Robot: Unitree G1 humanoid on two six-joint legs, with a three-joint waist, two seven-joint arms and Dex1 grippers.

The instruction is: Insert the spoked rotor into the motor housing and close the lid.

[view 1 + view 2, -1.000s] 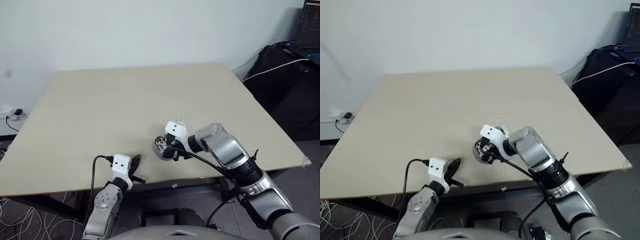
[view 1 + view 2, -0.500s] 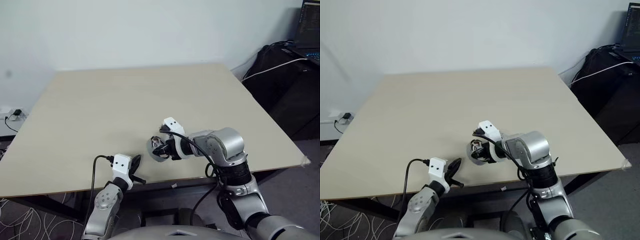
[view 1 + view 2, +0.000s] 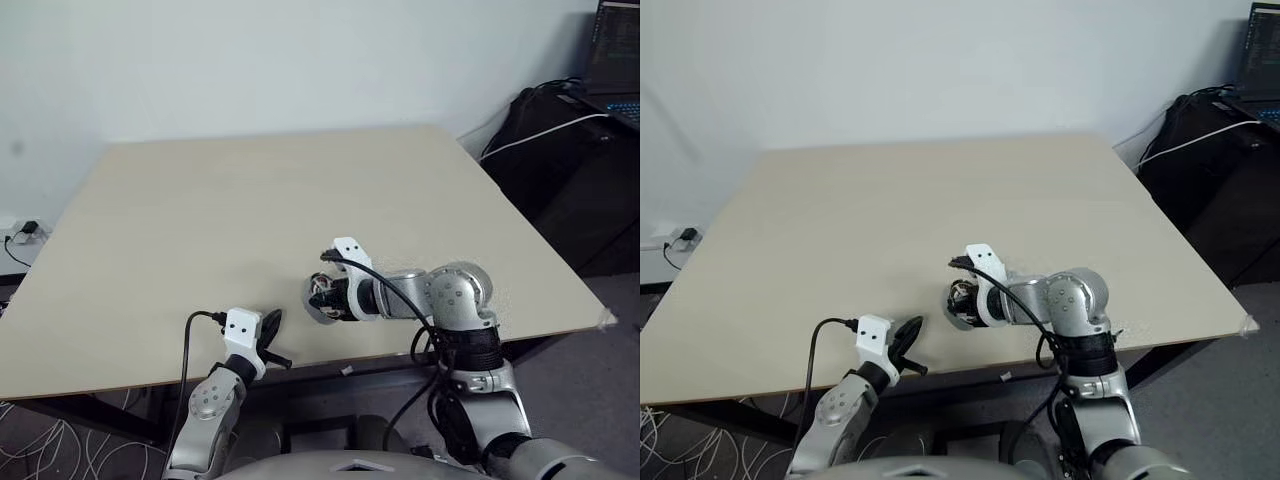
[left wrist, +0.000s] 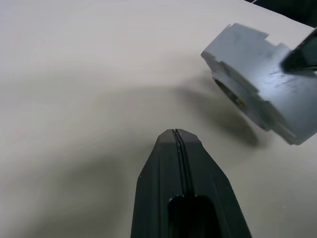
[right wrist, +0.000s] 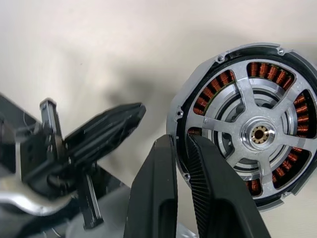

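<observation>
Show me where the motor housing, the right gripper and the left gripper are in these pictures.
motor housing [image 5: 257,134]: right wrist view, on the central hub.
right gripper [image 5: 179,148]: right wrist view, between the fingertips, at the housing's rim.
left gripper [image 4: 177,133]: left wrist view, at the tips of the shut fingers.

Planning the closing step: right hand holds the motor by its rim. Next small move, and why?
Probably lower the motor housing flat onto the table, spoked face up. The right hand pinches its rim, and the spoked rotor looks seated over the copper windings; resting flat should ease closing.
</observation>
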